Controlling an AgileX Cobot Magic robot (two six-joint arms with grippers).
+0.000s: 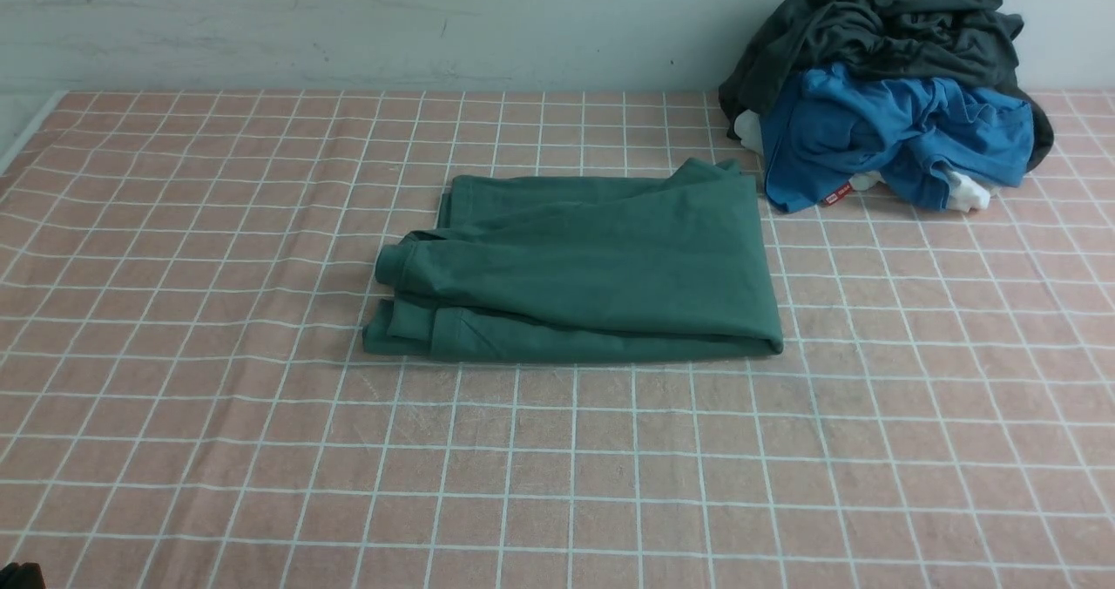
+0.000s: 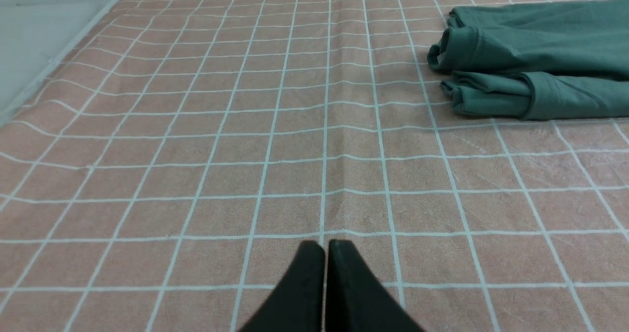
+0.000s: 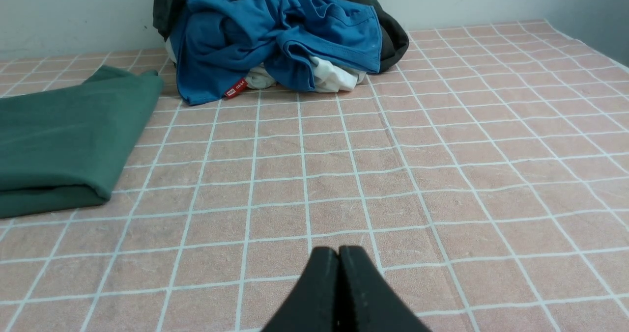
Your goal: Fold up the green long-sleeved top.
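- A pink checked cloth (image 1: 261,450) covers the table, pale wall (image 1: 348,23) behind.
- The green long-sleeved top (image 1: 592,267) lies folded mid-table; a clothes pile (image 1: 888,92) sits far right.
- Left gripper (image 2: 325,246) and right gripper (image 3: 338,251) hover low over bare cloth, fingers pressed together, holding nothing.

Illegible white print on red tag (image 3: 236,87)

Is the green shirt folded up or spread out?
Folded. The green long-sleeved top lies as a compact layered rectangle, with stacked edges and a cuff showing at its left side.

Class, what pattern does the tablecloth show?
The tablecloth is pink with a white grid of squares, clearest in the front view.
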